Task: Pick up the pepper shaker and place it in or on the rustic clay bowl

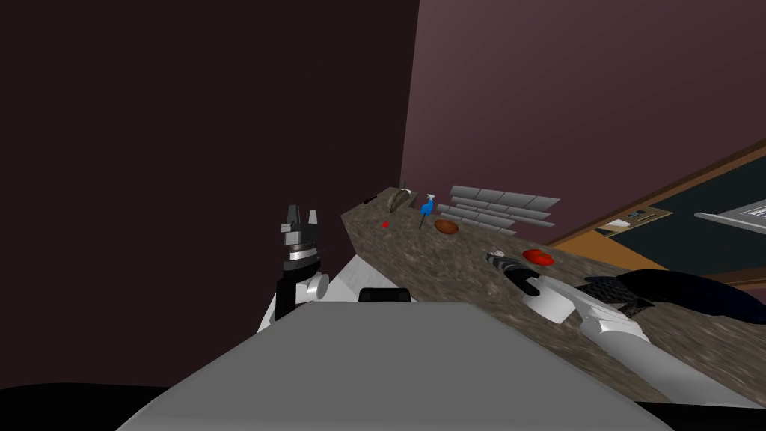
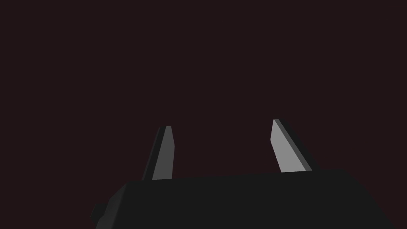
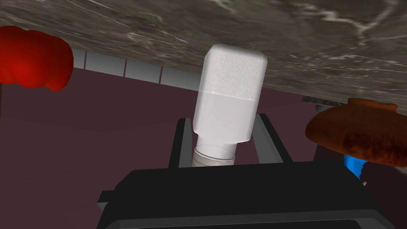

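The pepper shaker (image 3: 232, 91), drawn plain white with a narrower ringed neck, is pinched by the right gripper (image 3: 222, 117). Its neck end lies towards the dark gripper body, and its broad, squarish end points away from it. The two fingers (image 3: 270, 139) are pressed against the shaker's opposite sides, one on each flank. Behind the shaker's far end a mottled brown-grey stone countertop (image 3: 159, 24) is seen; whether the shaker touches that surface cannot be told.

In the head view the right gripper (image 1: 500, 260) is stretched out over the countertop (image 1: 449, 269), just beside a red object (image 1: 538, 257) (lumpy, its kind unclear). In the right wrist view the same red object (image 3: 31, 57) is seen to one side of the shaker, and the clay bowl (image 3: 357, 135), reddish brown and rough, lies on the opposite side. In the head view the clay bowl (image 1: 446, 226) is set on the countertop farther along from the gripper, well apart from it. A blue spray bottle (image 1: 426, 206) is stood just beside the bowl, and grey tiles (image 1: 501, 206) are seen on the wall behind.

The left gripper (image 1: 301, 217) is held upright off the countertop's end, and its fingers (image 2: 165, 155) are spread wide with nothing between them.
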Available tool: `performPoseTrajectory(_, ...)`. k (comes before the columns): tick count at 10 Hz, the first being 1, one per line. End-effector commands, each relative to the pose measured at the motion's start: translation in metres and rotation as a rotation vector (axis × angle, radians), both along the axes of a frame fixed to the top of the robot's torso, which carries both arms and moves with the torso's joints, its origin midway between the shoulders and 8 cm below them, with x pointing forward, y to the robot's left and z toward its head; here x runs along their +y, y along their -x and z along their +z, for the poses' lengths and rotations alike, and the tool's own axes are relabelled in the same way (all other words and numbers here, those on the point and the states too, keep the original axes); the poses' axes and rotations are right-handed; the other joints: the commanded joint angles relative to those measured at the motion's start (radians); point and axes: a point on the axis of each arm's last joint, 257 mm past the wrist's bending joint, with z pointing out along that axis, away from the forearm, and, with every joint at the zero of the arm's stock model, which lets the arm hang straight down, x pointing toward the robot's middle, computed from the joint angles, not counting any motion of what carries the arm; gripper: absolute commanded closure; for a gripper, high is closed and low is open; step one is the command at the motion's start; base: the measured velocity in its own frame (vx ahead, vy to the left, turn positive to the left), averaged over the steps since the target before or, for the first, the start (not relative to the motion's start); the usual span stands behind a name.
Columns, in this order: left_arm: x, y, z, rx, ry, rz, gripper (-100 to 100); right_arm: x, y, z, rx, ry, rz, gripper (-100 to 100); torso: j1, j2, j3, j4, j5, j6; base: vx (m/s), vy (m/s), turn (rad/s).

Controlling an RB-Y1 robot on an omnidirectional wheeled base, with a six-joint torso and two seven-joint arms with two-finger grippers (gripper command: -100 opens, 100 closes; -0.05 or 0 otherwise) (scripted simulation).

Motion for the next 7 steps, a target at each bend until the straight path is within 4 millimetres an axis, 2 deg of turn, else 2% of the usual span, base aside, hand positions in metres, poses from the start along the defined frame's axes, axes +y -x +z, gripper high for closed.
performPoseTrajectory(1,0.0,0.0,0.0,0.0,0.0,0.0,0,0.0,0.0,0.0,0.0,0.0,0.0,100,0.0,0.0,0.0,0.0,0.0,0.0,0.0,0.0,0.0)
performPoseTrajectory(2,0.0,0.0,0.0,0.0,0.0,0.0,0,0.0,0.0,0.0,0.0,0.0,0.0,100,0.0,0.0,0.0,0.0,0.0,0.0,0.0,0.0,0.0)
performPoseTrajectory(3,0.0,0.0,0.0,0.0,0.0,0.0,0,0.0,0.0,0.0,0.001,0.001,0.0,0,0.0,0.0,0.0,0.0,0.0,0.0,0.0,0.0,0.0)
performPoseTrajectory(4,0.0,0.0,0.0,0.0,0.0,0.0,0,0.0,0.0,0.0,0.001,0.001,0.0,100,0.0,0.0,0.0,0.0,0.0,0.0,0.0,0.0,0.0)
performPoseTrajectory(5,0.0,0.0,0.0,0.0,0.0,0.0,0,0.0,0.0,0.0,0.001,0.001,0.001,0,0.0,0.0,0.0,0.0,0.0,0.0,0.0,0.0,0.0)
performPoseTrajectory(6,0.0,0.0,0.0,0.0,0.0,0.0,0,-0.017,0.021,-0.002,0.035,0.022,-0.046,100,0.0,0.0,0.0,0.0,0.0,0.0,-0.006,0.081,0.067)
performPoseTrajectory(7,0.0,0.0,0.0,0.0,0.0,0.0,0,-0.022,0.028,-0.002,0.045,0.028,-0.06,100,0.003,0.001,0.0,-0.002,-0.002,0.003,-0.009,0.111,0.029)
